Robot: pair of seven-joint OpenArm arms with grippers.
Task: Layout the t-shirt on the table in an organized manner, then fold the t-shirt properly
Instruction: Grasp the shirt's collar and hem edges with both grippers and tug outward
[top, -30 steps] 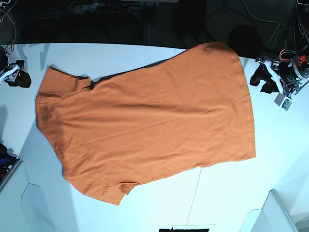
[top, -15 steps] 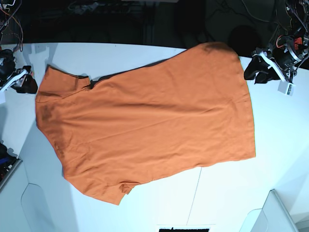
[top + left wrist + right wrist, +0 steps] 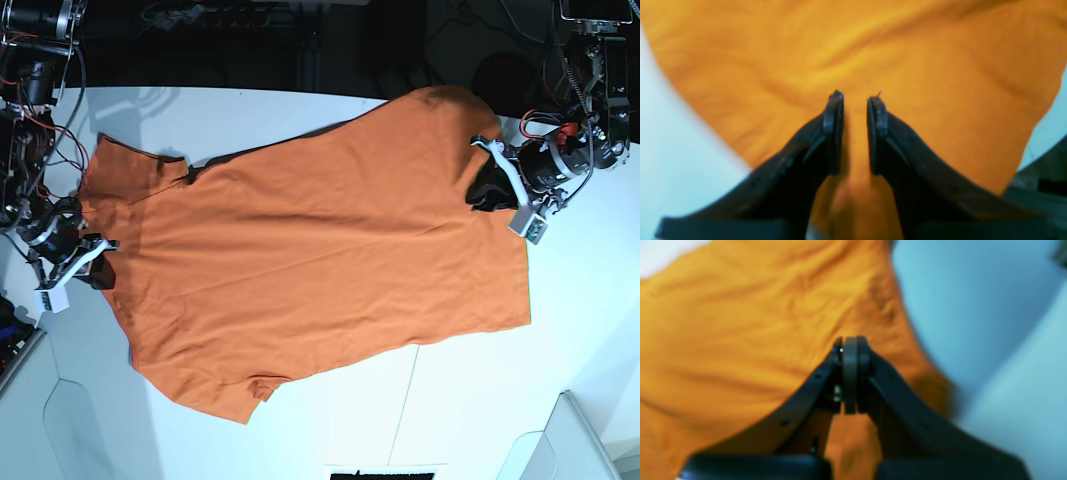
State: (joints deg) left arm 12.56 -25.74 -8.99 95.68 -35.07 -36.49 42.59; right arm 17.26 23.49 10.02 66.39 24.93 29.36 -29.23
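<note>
dark cables [image 3: 200, 15], grey bin corner [image 3: 575, 440]

The t-shirt [image 3: 320, 250] is seen as soft, matt orange cloth, lightly creased across its surface. The table [image 3: 480, 400] is finished in smooth white material with a faint sheen. The fingers [image 3: 833, 133] of the left gripper [image 3: 855, 100] are formed of black matt plastic; those of the right gripper [image 3: 850, 343] look alike.

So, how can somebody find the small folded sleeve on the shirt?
Start from the white table, mostly covered by the orange t-shirt. Follow its lower edge toward the left corner: the sleeve is a small crumpled flap there, the only bump on that straight edge.
</note>
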